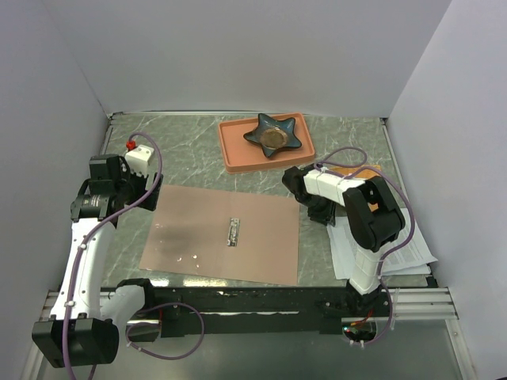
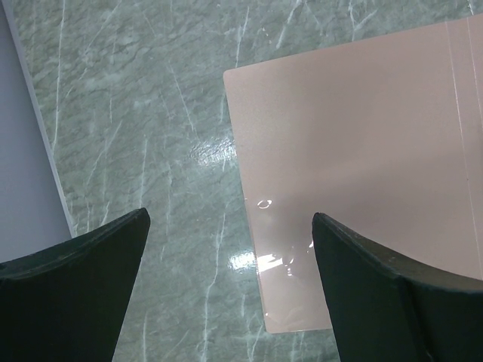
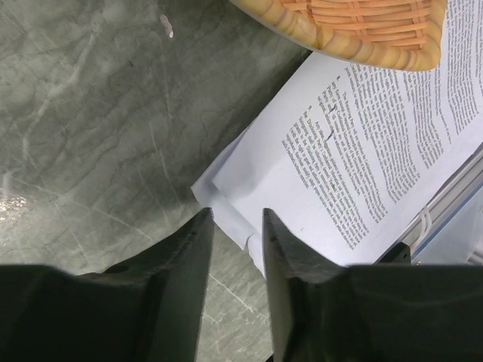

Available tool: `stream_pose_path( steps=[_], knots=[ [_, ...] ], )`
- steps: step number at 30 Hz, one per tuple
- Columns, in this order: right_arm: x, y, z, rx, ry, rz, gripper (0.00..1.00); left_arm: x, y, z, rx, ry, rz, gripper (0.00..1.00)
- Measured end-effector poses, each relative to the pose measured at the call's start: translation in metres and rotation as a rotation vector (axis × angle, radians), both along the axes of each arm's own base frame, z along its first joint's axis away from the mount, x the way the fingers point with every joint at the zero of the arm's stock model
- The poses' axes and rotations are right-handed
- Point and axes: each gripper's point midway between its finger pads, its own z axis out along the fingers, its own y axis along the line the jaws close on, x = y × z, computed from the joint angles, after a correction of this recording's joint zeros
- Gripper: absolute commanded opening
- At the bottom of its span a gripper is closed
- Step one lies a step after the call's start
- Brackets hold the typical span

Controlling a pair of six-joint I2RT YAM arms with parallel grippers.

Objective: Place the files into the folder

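The table (image 1: 190,150), green and veined like marble, took up most of what I could see, though my own arms covered its near edge. On its middle lay the folder (image 1: 198,237), flat and pinkish-brown, one shiny patch glaring on its left half. The papers (image 3: 362,173) lay well apart from it, at the near right corner of the table. From above, my right arm (image 1: 368,218) hid most of that stack, so only its edges showed around the arm. How many sheets there were I could not count (the print was too small to read, too). The tray (image 1: 238,154) sat toward the far edge with a dark star-shaped dish (image 1: 275,134) in it. A woven basket (image 3: 362,19) rested on the far end of the papers, cut off by the top of my right wrist view. From above, only an orange sliver of it showed. The small silver clip (image 1: 234,231) sat on the folder's centre line.

My left claw (image 2: 230,219) hung with its fingers spread wide, holding nothing. One finger was over bare table and the other over the folder's corner. My right claw (image 3: 236,215) had its fingers close together with a narrow gap between them. The corner of the papers showed in that gap. Whether the tips touched the sheets I could not tell.
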Motion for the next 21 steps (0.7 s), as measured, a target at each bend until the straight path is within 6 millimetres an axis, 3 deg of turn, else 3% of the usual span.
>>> stream_pose_path(
  steps=[3,5,8,9,12,21],
  knots=[
    [-0.0001,-0.0005,0.0001,0.000,0.001,-0.001,0.22,0.0001,0.0000,0.0001,0.000,-0.001,0.000,0.96],
    [0.0000,-0.0014,0.0001,0.000,0.002,-0.004,0.20,0.0002,0.0000,0.0002,0.000,-0.001,0.000,0.96],
    [0.0005,-0.0027,-0.0001,0.001,0.000,-0.010,0.30,0.0002,0.0003,0.0000,0.003,-0.001,-0.002,0.96],
    [0.0006,-0.0030,-0.0001,0.001,0.000,-0.011,0.39,0.0002,0.0004,-0.0001,0.005,-0.001,-0.003,0.96],
    [0.0007,-0.0028,-0.0003,0.003,0.001,-0.010,0.54,0.0002,0.0004,-0.0002,0.006,-0.001,-0.004,0.96],
    [0.0051,0.0017,0.0079,0.029,-0.023,0.000,0.57,-0.0005,0.0002,0.0010,0.005,-0.006,-0.004,0.96]
  ],
)
